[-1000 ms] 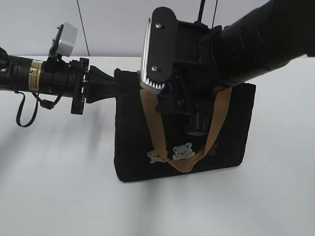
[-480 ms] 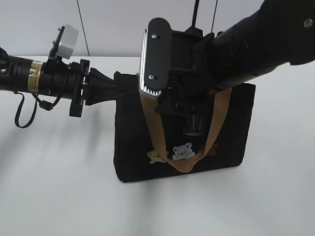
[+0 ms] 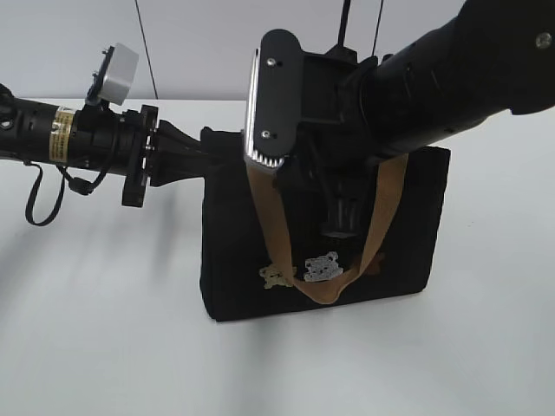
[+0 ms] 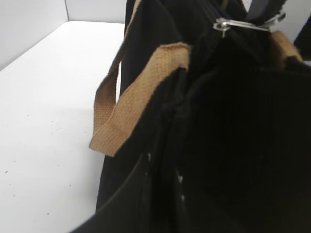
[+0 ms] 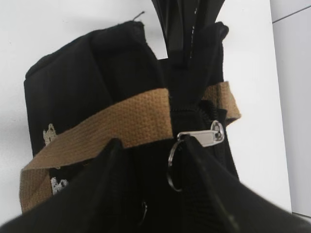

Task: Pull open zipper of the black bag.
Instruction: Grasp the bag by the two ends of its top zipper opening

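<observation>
on the white desk (image 3: 104, 347) the black bag (image 3: 234, 277) stands upright. left claw (image 3: 204, 149) is clamped shut on its top corner, likely to brace it. right claw (image 5: 150, 150) straddles the zipper (image 5: 206, 136) pull, jaws partly apart; grip unclear. contents hidden.

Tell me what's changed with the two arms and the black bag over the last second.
The right arm shifted slightly toward the left of the exterior view and settled lower over the black bag; its hand straddles the zipper pull, whose grip isn't clear. The left hand, shut at the bag's top left corner, the bag and its tan handles haven't moved.
</observation>
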